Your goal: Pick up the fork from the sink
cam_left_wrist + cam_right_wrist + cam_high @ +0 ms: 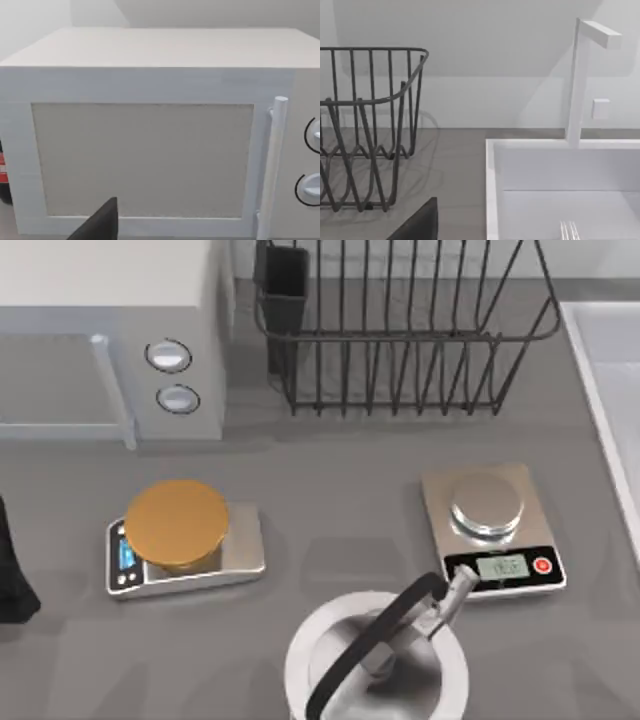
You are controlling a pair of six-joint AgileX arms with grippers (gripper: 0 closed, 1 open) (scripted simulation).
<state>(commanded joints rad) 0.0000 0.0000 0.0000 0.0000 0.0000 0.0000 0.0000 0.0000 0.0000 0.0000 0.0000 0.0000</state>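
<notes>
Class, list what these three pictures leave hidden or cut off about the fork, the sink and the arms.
- Fork: right wrist view shows just the tine tips; the picture's edge cuts off the rest.
- Sink: top view's right edge cuts it off.
- Left arm: a dark shape at the top view's left edge.

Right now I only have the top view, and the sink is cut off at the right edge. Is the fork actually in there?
Observer: Yes. The right wrist view shows fork tines poking up inside the sink.
Operator: Anything standing behind the basin?
Observer: A white faucet rises from the back rim.
Operator: What is the left wrist camera facing?
Observer: The microwave door, shut, its handle beside two knobs.
Operator: Is anything between the rack and the sink?
Observer: Bare grey counter separates the dish rack from the sink rim.
</notes>
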